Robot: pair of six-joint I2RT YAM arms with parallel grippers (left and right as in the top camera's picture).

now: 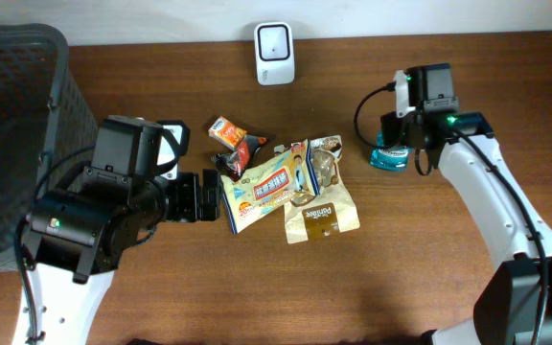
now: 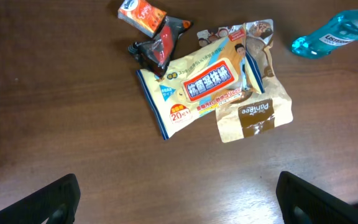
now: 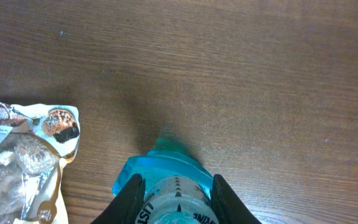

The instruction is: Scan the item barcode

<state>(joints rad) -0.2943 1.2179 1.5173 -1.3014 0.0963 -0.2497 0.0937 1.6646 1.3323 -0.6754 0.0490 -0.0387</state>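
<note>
Progress: early stage. The grasp is being made; neither the lift nor the scan is done.

- Right claw [image 3: 179,202]: its fingers [image 3: 132,199] bracket the bottle [image 3: 166,171] and appear to press on both sides, so I record it as clenched on the bottle. The bottle rests on the desk [image 1: 401,278] and is not lifted.
- Left claw [image 1: 209,195]: released, jaws wide, nothing between them. It hovers just beside the packets [image 1: 286,187] mid-desk.
- Scanner [image 1: 274,53]: at the desk's far edge, well apart from the bottle.

Left to do, by my judgement: raise the bottle, carry it to the scanner, and turn the barcode to face it.

Bottle: right side of the desk, near the packets but apart from them. It is translucent teal-blue plastic, standing upright, with a partly readable printed label. No barcode shows in any view, so its side is unknown.
</note>
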